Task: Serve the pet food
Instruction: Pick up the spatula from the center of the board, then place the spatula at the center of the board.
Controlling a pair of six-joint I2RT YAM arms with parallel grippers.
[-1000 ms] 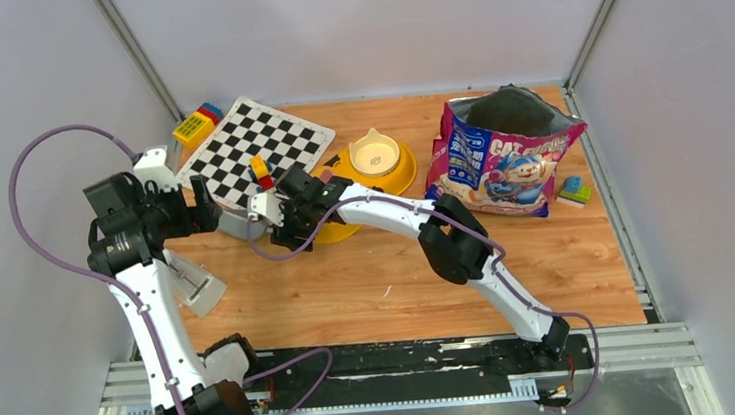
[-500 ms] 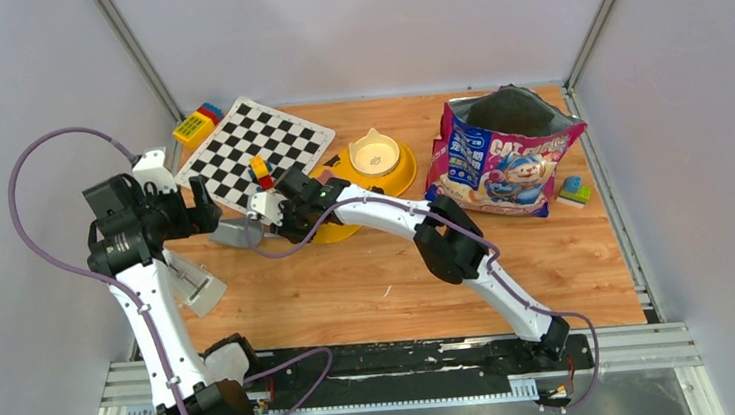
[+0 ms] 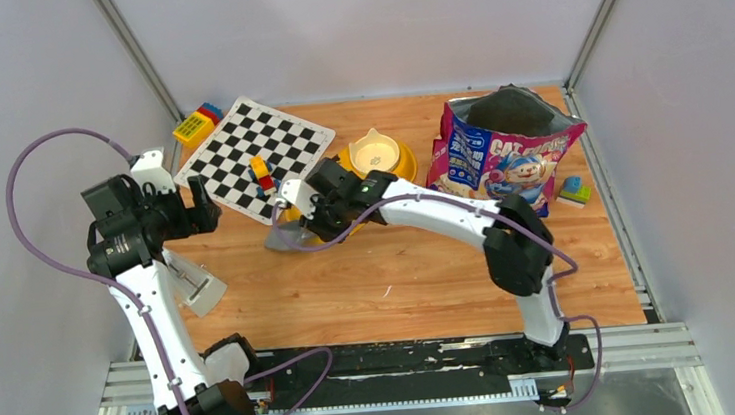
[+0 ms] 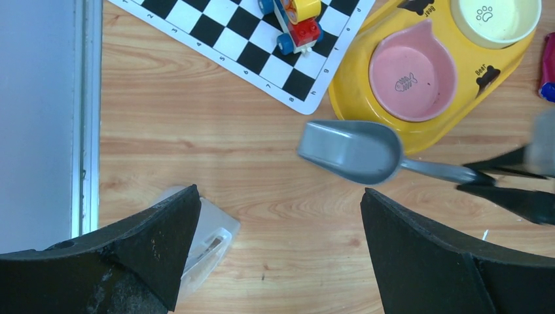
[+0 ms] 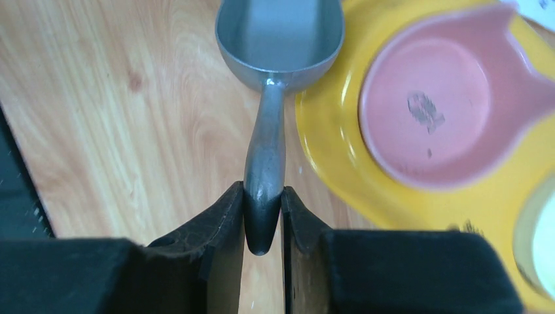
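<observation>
1. The right pincer (image 5: 263, 216) is clamped on the handle of the grey plastic scoop (image 5: 281, 39), just beside the yellow double-bowl feeder (image 4: 353, 98). The left pincer (image 4: 278, 196) gapes wide, empty.
2. Carry the scoop level past the feeder and dip it into the glossy blue-and-pink bag (image 3: 500, 166), where the dark pet food (image 3: 511, 110) lies.

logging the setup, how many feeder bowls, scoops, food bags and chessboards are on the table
feeder bowls: 2, pink bowl and cream bowl
scoop: 1
food bag: 1
chessboard: 1
total: 5
</observation>
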